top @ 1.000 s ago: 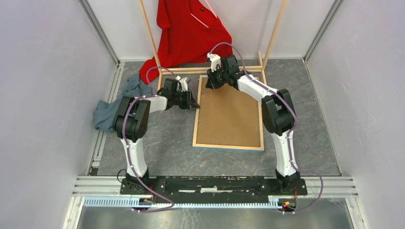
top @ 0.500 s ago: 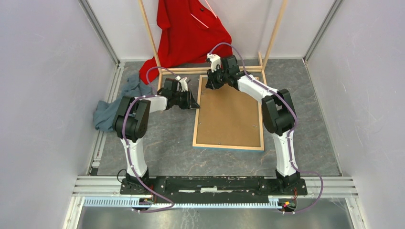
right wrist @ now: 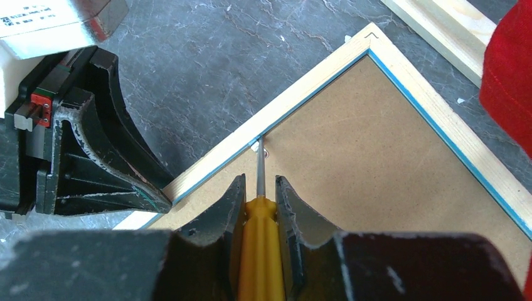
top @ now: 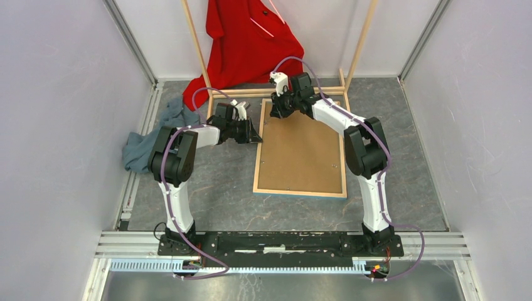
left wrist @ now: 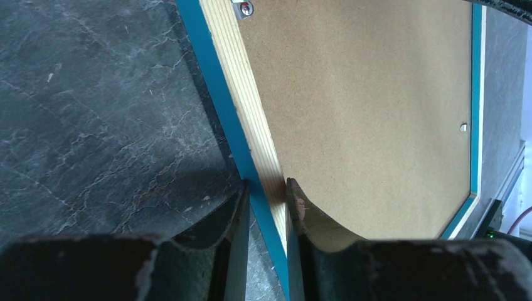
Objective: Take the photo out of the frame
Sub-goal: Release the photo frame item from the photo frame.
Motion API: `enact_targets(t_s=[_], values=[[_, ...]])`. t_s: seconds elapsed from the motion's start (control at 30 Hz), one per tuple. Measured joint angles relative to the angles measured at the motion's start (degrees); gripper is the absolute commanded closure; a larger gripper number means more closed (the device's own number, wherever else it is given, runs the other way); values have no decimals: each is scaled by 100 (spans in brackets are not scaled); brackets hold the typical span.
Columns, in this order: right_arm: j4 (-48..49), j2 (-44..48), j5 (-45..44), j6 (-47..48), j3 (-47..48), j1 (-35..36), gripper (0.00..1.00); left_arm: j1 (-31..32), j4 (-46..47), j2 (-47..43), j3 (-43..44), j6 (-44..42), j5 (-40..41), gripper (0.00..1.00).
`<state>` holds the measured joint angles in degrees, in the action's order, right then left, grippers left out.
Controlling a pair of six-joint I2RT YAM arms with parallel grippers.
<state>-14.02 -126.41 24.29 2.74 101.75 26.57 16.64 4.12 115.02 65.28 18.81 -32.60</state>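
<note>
The frame [top: 300,192] is laid face down on the table [top: 207,188], with its brown backing board [top: 301,153] turned upward. Its left rail is pinched between the fingers of the left hand [left wrist: 268,200], one finger outside the blue edge and the other on the pale wood. A yellow-handled screwdriver [right wrist: 259,251] is clamped in the right hand [right wrist: 258,194]. Its tip is set just ahead of that hand at a small metal tab [right wrist: 265,151] beside the rail, close to the left hand's fingertips.

If the tip is pushed at a slant, it could be skidded off the tab, and the board gouged or the neighbouring hand struck. If too much leverage is applied, the rail could be twisted out of the narrow pinch. The rounded handle could also be turned within its grip.

The photo is not seen anywhere; it is judged to lie beneath the board, under both hands. Whether the tip is truly engaged with the tab cannot be told. The remaining tabs are too small to be counted.
</note>
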Motion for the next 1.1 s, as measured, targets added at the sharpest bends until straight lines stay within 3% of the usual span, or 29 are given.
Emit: enact_targets(t_s=[1.1], values=[[-678, 140, 87, 826, 103, 168, 100, 0, -57, 0, 26, 0, 46, 70]])
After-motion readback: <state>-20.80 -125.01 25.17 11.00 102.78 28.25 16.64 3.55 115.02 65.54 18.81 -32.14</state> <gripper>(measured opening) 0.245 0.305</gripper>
